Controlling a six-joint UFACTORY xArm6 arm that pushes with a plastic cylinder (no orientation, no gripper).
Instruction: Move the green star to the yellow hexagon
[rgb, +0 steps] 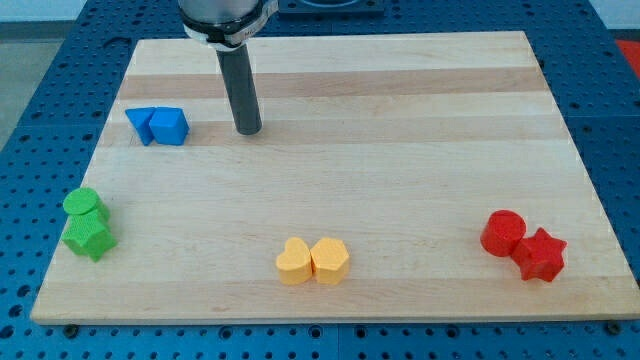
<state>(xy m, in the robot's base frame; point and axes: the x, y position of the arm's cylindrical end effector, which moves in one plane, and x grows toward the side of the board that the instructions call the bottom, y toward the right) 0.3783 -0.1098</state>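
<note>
Eight blocks are sitting on the wooden board (400, 170), two of each colour, each pair touching.

Nearest, along the view's bottom: two yellow blocks side by side. The left one (292, 262) is reading as a heart, the right one (330, 260) as the yellow hexagon, though their outlines are hard to tell apart from this angle.

Bottom right: a red cylinder (502, 233) with a red star (541, 254) pressing against its lower right.

Bottom left, close to the board's edge: the green star (89, 236), with a green cylinder (83, 205) lying just above it and touching.

Farther up, left of centre: two blue blocks, a smaller one (140, 124) whose shape I cannot make out, partly hidden by a blue one (169, 126) that looks like a cube.

Farthest: the dark rod is coming down from the view's top, and my tip (248, 131) is resting on the board just right of the blue pair, not touching them. There is no claw on this arm, only the plain rod, so nothing is being clamped. The arm's upper housing is cut off by the frame's top.

The green star is lying well apart from my tip, down and to the view's left, with the blue pair straight to the left of my tip. The yellow hexagon is sitting well to the star's right.
</note>
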